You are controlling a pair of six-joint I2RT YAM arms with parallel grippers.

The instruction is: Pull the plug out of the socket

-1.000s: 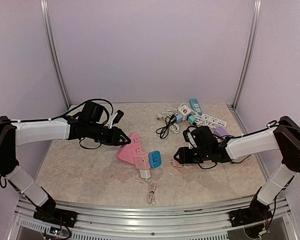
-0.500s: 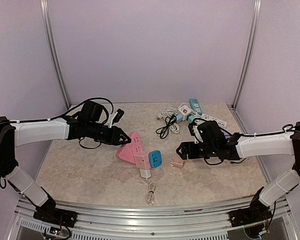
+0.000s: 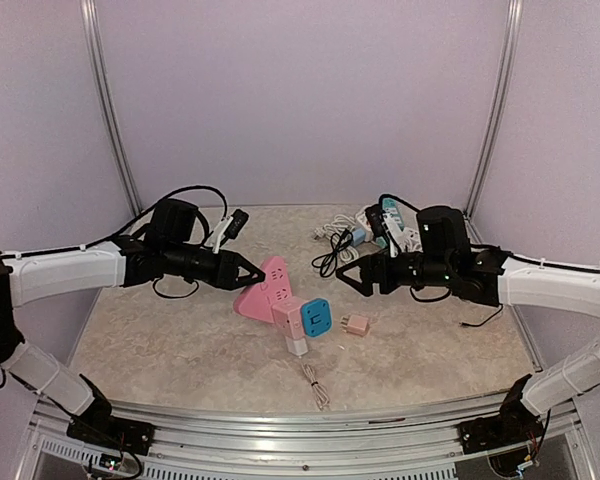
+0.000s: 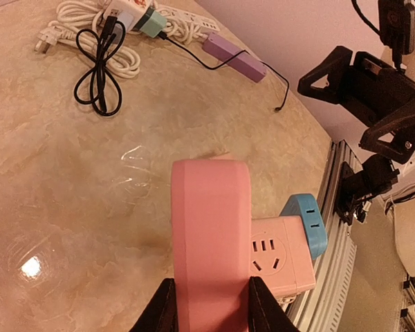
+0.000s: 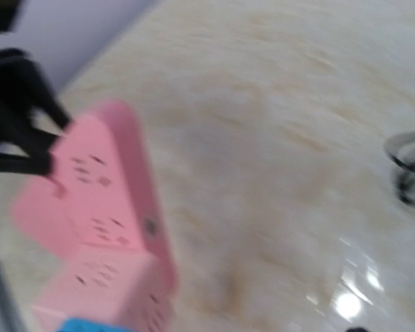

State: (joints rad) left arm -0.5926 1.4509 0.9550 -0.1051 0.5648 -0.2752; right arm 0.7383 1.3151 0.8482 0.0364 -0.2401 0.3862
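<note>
While the left fingers (image 4: 159, 315) pinch the pink socket strip (image 3: 265, 290) at mid-desk (image 3: 160, 340), the right fingers (image 3: 352, 270) hover wide apart near its blue plug (image 3: 315, 318), which looks light, rigid and slick, best gripped across its flat sides.

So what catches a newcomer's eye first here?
The pink power strip mid-table, clamped by the left gripper, with a blue adapter attached at its near end. The right gripper hangs open to its right, and a small pink plug lies loose beside the adapter.
</note>
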